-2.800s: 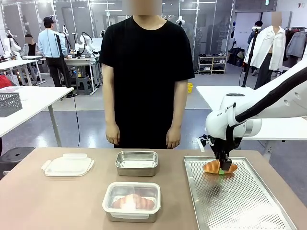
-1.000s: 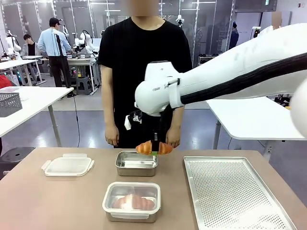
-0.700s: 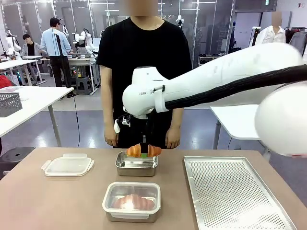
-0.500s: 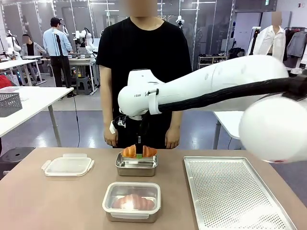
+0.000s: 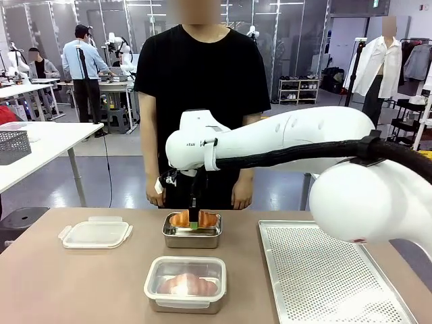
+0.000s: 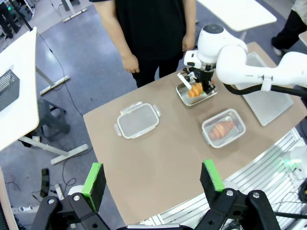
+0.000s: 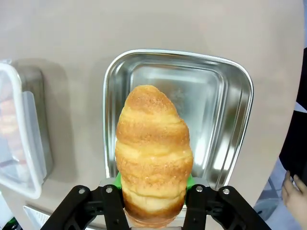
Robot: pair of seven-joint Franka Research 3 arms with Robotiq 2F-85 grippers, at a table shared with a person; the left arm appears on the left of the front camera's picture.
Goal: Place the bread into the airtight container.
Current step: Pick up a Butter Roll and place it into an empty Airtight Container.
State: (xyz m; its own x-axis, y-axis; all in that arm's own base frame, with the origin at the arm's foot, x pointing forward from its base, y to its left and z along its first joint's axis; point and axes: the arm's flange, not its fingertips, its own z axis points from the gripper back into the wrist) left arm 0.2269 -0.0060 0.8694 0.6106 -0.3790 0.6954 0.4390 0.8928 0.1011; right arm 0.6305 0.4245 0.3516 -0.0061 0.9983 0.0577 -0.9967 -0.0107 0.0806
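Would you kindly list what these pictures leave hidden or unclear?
- Right wrist view: the croissant covers the right gripper's pads and part of the open steel container; whether bread touches its floor is unclear.
- Front view: the right gripper hides the croissant's middle.
- Front view: the clear lid blurs the bread in the closed container.

We note the open steel container unobstructed below our croissant, bare surface at left, lidded container blocking nearer approach.

Around me: grey floor, white tables at left, glass partitions behind, a shelf rack far back.
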